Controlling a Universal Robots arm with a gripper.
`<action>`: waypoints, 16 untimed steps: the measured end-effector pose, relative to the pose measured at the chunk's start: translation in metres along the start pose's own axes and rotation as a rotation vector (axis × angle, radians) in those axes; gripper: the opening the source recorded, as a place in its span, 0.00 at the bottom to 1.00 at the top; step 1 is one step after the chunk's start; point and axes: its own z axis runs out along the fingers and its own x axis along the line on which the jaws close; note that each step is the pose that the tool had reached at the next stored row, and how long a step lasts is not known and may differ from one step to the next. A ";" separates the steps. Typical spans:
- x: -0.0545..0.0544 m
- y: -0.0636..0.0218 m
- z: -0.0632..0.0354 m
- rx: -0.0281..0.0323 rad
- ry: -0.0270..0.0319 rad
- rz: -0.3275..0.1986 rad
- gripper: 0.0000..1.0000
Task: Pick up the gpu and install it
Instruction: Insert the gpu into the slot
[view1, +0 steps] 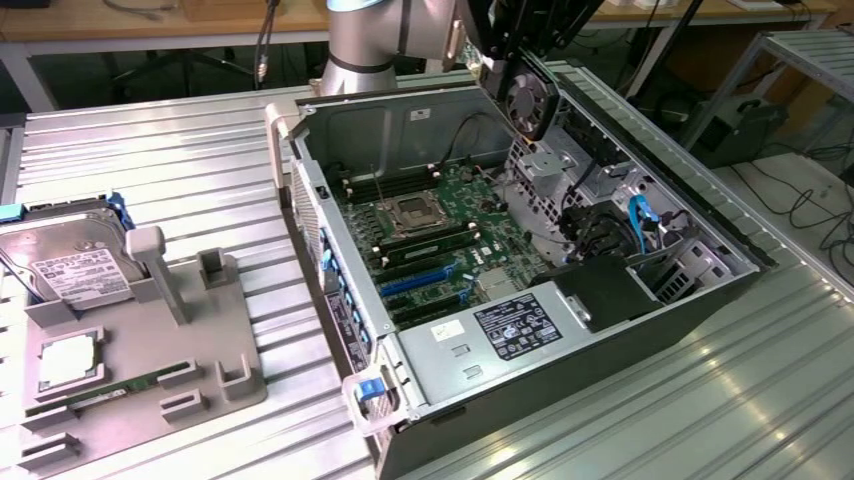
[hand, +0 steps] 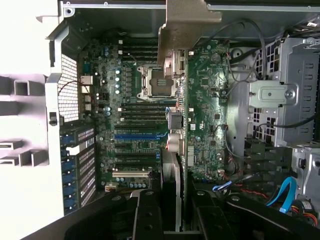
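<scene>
Your gripper (hand: 176, 216) clenched on gpu (view1: 529, 100). Card edge-on between jaws, hanging over open case (view1: 387, 130). Step: align, not seated yet. My read: card edge needs squaring over blue slot (hand: 140, 135) under jaws; mind cables beside.

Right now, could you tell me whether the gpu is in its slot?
Out: the gpu hangs in the gripper above the motherboard, not seated.

gpu (hand: 175, 165) seen with fan side showing, arm (view1: 380, 35) cropped by frame edge
</scene>
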 end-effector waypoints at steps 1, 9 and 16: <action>0.000 0.0000 0.0000 0.0001 0.0000 -0.002 0.28; 0.000 0.0000 0.0000 -0.0005 -0.0003 -0.020 0.28; 0.000 0.0000 0.0000 -0.0009 -0.0006 -0.035 0.28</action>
